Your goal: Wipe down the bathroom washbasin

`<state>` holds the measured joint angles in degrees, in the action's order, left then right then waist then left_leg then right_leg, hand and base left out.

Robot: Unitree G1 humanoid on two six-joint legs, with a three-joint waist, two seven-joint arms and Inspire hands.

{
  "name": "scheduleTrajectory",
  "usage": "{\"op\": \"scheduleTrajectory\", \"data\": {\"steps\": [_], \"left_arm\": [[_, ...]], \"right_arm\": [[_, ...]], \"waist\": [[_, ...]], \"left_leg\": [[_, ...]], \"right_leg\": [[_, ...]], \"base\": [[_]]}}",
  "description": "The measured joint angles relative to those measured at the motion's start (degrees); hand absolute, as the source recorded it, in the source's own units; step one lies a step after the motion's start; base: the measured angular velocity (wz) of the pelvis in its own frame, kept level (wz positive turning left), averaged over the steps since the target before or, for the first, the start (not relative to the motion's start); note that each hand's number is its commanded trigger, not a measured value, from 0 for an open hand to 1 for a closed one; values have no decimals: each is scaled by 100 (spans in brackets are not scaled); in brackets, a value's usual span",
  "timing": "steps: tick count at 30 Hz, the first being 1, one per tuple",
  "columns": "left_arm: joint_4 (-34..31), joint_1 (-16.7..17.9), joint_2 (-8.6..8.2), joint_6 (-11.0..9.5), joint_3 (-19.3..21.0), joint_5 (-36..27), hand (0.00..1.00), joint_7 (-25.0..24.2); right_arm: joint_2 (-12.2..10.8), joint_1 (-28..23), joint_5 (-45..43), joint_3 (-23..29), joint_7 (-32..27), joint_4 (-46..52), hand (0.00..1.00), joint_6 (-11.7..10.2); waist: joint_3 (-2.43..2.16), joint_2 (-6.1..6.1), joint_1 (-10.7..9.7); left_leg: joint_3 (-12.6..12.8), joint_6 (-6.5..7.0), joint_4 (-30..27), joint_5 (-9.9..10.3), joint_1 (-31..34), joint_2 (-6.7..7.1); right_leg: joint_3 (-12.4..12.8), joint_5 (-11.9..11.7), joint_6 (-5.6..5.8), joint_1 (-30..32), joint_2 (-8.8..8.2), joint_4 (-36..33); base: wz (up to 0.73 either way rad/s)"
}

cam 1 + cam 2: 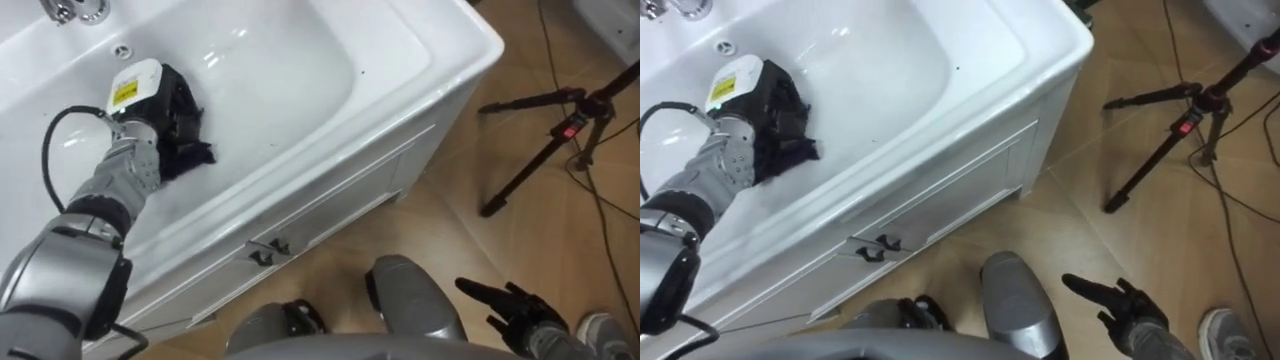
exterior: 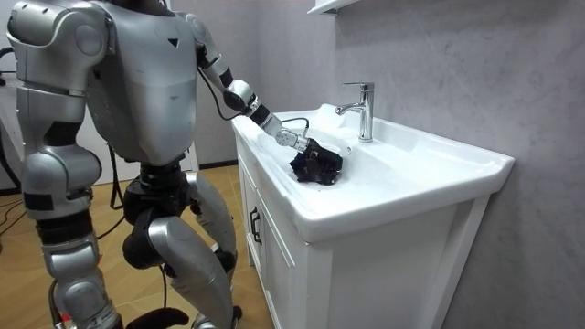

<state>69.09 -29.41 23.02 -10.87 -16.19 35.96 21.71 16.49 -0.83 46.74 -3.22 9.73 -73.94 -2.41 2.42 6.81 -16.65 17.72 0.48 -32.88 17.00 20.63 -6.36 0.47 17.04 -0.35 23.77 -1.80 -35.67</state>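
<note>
Left hand (image 1: 145, 95) reached forward and down, arm extended, wrist angled, palm down, right hand (image 1: 515, 305) low at side, fingers straight, slightly spread.

You have a grey, mottled plaster wall (image 2: 439, 55) filling the back of the room view; the corner of a white shelf (image 2: 324, 7) juts from it at the very top. Below stands a white cabinet (image 2: 274, 265) with a panelled front; two small dark handles (image 1: 268, 250) sit side by side on it. The floor (image 1: 450, 240) is light brown wood laid in planks. A black tripod (image 1: 545, 150) stands on it well apart from the cabinet, toward the right of the eye views; a small red light (image 1: 570, 130) glows on its stem. Thin dark cables (image 1: 600, 200) run over the floor near its legs. The light is soft and even across the room.
</note>
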Motion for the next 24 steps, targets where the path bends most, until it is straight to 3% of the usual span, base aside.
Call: {"op": "scheduleTrajectory", "data": {"steps": [5,8,12,17,22,24], "left_arm": [[15,235,52,-1,93,218,100,35],[-143,598,286,10,153,238,100,53],[-568,1168,483,9,332,381,100,79],[-1036,1636,496,6,484,753,100,151],[-1629,2217,495,18,705,746,100,189],[-1741,2360,495,22,705,742,100,199]], "right_arm": [[96,-25,-45,11,85,-24,0,6],[228,-67,-84,14,92,-13,0,3],[309,-154,-306,243,89,-21,0,0],[330,-234,-735,371,92,-3,0,0],[327,-386,-1004,746,83,64,0,-4],[326,-411,-1113,798,85,63,0,0]], "waist": [[-48,81,302],[-73,105,458],[-123,78,496],[-198,-27,627],[-284,-16,757],[-295,-4,776]], "left_leg": [[49,-30,228,-25,-240,-5],[2,-54,359,-42,-441,27],[-145,-101,602,-110,-693,97],[-199,-179,1031,-195,-1198,132],[-260,-246,1354,-234,-1616,112],[-302,-269,1465,-249,-1763,114]], "right_leg": [[-61,-51,-23,-290,2,306],[-98,-47,-18,-511,7,477],[-219,-56,-20,-838,-11,736],[-287,-109,-51,-1383,27,1176],[-376,-209,-91,-1898,94,1621],[-417,-239,-98,-2067,104,1743]], "base": [[-4],[9],[18],[4],[2],[8]]}}
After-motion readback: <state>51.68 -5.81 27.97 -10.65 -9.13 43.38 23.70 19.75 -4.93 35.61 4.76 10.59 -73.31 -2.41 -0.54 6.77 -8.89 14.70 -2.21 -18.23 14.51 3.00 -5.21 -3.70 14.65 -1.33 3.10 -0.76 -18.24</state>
